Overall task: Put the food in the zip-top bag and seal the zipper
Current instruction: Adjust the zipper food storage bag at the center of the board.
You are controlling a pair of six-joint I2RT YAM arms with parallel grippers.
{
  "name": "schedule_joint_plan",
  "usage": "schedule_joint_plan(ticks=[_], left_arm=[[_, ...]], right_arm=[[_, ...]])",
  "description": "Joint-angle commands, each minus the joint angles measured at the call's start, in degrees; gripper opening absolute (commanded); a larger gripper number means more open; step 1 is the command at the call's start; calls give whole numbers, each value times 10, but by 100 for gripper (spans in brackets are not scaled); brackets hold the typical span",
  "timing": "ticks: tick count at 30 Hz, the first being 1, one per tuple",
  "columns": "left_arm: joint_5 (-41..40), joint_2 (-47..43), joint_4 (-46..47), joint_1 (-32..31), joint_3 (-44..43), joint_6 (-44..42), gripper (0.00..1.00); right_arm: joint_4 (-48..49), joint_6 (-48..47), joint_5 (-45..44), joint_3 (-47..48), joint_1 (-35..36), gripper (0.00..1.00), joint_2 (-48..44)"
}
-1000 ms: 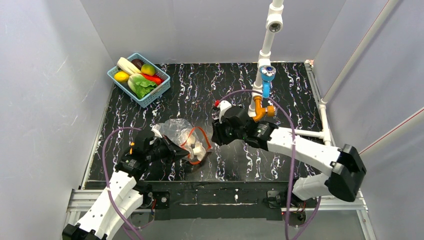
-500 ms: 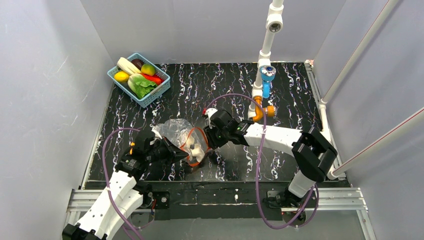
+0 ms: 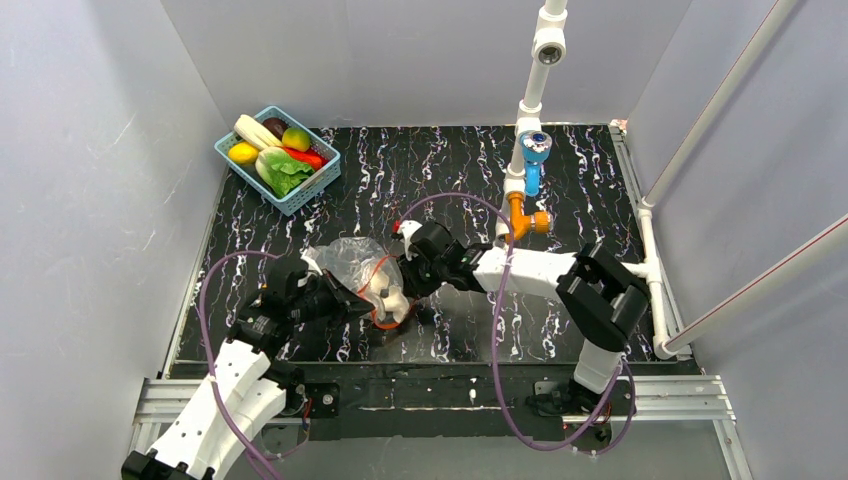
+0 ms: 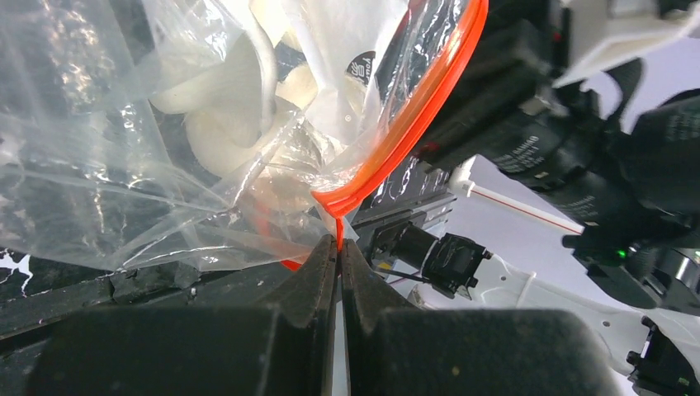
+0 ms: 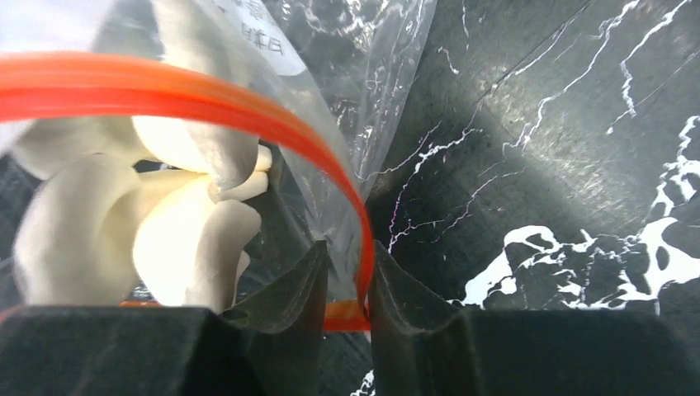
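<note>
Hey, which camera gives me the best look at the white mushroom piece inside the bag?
The right wrist view: the white mushroom piece fills its left side, large and sharp under the red zipper. The left wrist view shows the piece only through the crinkled bag, and the top view shows a small pale patch.

Clear zip-top bag (image 3: 348, 258) mid-table, red zipper (image 4: 415, 124) open, white mushroom piece (image 5: 82, 239) inside.
</note>
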State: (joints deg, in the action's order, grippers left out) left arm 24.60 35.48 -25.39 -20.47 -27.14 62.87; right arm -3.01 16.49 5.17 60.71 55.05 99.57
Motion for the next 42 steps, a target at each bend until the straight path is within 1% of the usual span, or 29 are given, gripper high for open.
schedule_joint_plan(ticks=[1, 3, 4, 5, 6, 8, 10, 11, 12, 14, 16, 17, 19, 20, 22, 23, 25, 27, 29, 30, 31, 32, 34, 36, 38, 41, 42], left_arm=[[1, 3, -17, -2, -30, -12, 0], [-1, 1, -25, -2, -40, -12, 0], [-6, -3, -33, -2, -51, -12, 0], [-11, -7, -44, -2, -67, -14, 0], [-16, -10, -55, -2, -88, -17, 0], [-20, -10, -80, -2, -142, -22, 0], [-25, -2, -112, -2, -209, -29, 0], [-29, 0, -127, -2, -240, -31, 0], [-33, 1, -140, -2, -269, -33, 0], [-59, -5, -168, -2, -314, -33, 0], [-83, -13, -197, -2, -330, -32, 0], [-90, -17, -202, -2, -321, -35, 0], [-91, -19, -205, -2, -282, -41, 0], [-85, -19, -197, -2, -255, -43, 0], [-77, -17, -192, -2, -221, -45, 0], [-77, -21, -194, -2, -218, -47, 0], [-78, -33, -198, -2, -240, -52, 0], [-88, -29, -227, -2, -301, -70, 0], [-118, -12, -280, -2, -378, -101, 0], [-130, -5, -300, -2, -407, -112, 0], [-135, -3, -305, -2, -415, -119, 0], [-133, -3, -299, -2, -409, -118, 0], [-112, -3, -274, -2, -359, -109, 0], [-92, 2, -249, -2, -320, -108, 0], [-93, 14, -247, -2, -308, -126, 0], [-103, 30, -260, -2, -314, -154, 0], [-101, 32, -256, -2, -314, -156, 3]], right_arm=[[9, 1, -34, 14, 21, 24, -7], [-43, 10, -67, 27, 30, 10, -35], [-84, 19, -80, 43, 32, 7, -56], [-123, 28, -73, 59, 32, 6, -72], [-183, 30, -66, 90, 31, 1, -84], [-339, 34, -76, 175, 31, 1, -105], [-446, 18, -57, 248, 31, 1, -123], [-506, 18, -70, 290, 31, 1, -131], [-543, 15, -72, 322, 30, 1, -143], [-579, 6, -40, 358, 29, 1, -162], [-644, 6, -26, 403, 29, 1, -148], [-650, 8, -26, 401, 29, 1, -142], [-601, 3, -19, 340, 27, 1, -142], [-595, 2, -19, 326, 25, 1, -134], [-624, 0, -17, 337, 25, 1, -110], [-635, 1, -19, 346, 26, 1, -106], [-638, 3, -25, 356, 28, 1, -129], [-637, 4, -38, 370, 28, 1, -162], [-655, 1, -44, 401, 28, 1, -182], [-658, -1, -34, 412, 28, 1, -190], [-651, -1, -21, 415, 28, 1, -197], [-634, 0, -8, 406, 28, 1, -203], [-595, 6, 9, 372, 28, 1, -201], [-595, 14, 1, 361, 28, 1, -179], [-617, 28, -25, 362, 28, 1, -163], [-560, 43, -31, 304, 28, 1, -196], [-540, 50, -26, 287, 28, 1, -208]])
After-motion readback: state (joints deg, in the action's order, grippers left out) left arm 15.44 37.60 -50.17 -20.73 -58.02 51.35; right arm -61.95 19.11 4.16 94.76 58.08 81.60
